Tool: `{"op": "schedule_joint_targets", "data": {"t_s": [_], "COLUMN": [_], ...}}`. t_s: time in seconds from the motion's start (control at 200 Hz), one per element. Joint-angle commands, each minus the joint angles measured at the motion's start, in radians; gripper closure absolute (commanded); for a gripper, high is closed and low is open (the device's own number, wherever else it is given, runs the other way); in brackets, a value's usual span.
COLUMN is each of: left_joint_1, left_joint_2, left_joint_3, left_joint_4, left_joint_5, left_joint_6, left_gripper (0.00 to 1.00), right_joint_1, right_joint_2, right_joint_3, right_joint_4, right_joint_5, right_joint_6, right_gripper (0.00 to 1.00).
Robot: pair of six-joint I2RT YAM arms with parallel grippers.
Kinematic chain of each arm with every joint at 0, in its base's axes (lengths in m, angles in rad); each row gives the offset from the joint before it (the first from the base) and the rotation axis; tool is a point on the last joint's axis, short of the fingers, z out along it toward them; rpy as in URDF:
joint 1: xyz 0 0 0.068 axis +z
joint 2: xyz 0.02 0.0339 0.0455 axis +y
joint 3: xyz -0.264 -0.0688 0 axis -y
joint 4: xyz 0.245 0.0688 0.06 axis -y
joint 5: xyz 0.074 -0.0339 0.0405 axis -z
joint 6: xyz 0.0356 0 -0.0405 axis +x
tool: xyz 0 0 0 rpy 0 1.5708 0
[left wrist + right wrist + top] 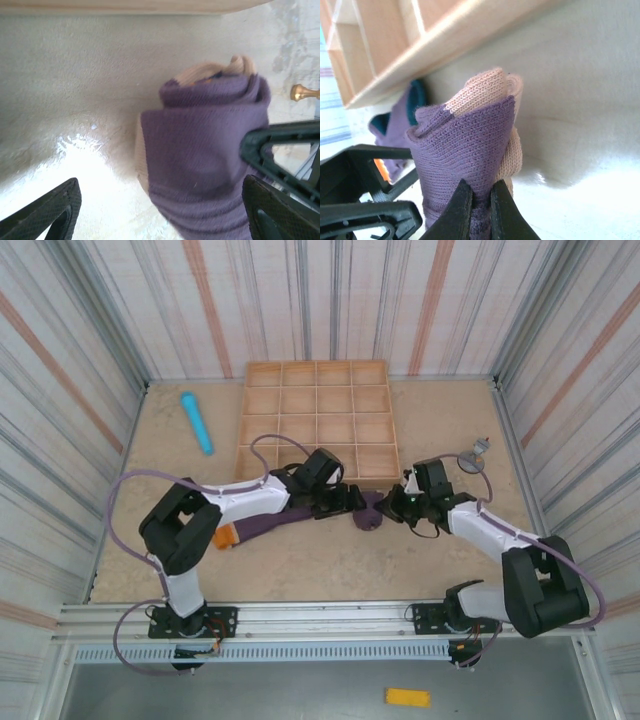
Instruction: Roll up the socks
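Note:
A sock lies as a purple strip just in front of the tray, with an orange tip [226, 534] at the left, and a separate roll lies at the right. In the left wrist view the rolled bundle [210, 150] is purple with a beige edge, and my left gripper [165, 215] stands open around it, its fingers [50, 212] wide apart. My right gripper [480, 210] is shut on a fold of purple knit at the base of the roll [465, 145]. From above, the left gripper [350, 500] and the right gripper [393, 506] meet at the roll.
A wooden compartment tray [243, 422] stands right behind the roll, its front wall [445, 35] close by. A light blue cylinder [197, 422] lies at the back left. A small metal object [475, 455] lies at the right, seen as a brass knob [300, 92]. Striped walls enclose the table.

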Motion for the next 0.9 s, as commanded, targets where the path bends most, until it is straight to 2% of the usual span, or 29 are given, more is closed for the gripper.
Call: {"op": "schedule_joint_targets", "data": {"t_s": [0.0,0.306,0.496,0.892], "left_joint_1": [0.023,0.047,0.049,0.061], "left_joint_2": [-0.053,-0.022,-0.05,0.01], "left_joint_3": [0.017,-0.002,-0.031,0.087], "left_joint_4": [-0.069,-0.051,-0.016,-0.012], "left_joint_5": [-0.018,0.007,0.0,0.061], "left_joint_6": [0.056,0.036,0.021,0.027], "left_gripper": [0.14,0.19,0.2,0.2], "right_joint_1": [-0.022,-0.059,-0.063,-0.125], "right_joint_2": [-0.017,0.075,0.047,0.1], "right_joint_3": [0.059,0.096,0.093,0.254], "right_joint_4": [-0.09,-0.061,-0.058,-0.175], "right_joint_5": [-0.002,-0.069,-0.046,-0.085], "right_joint_6": [-0.063,-0.092,-0.088,-0.163], "right_gripper": [1.0,1.0,1.0,1.0]}}
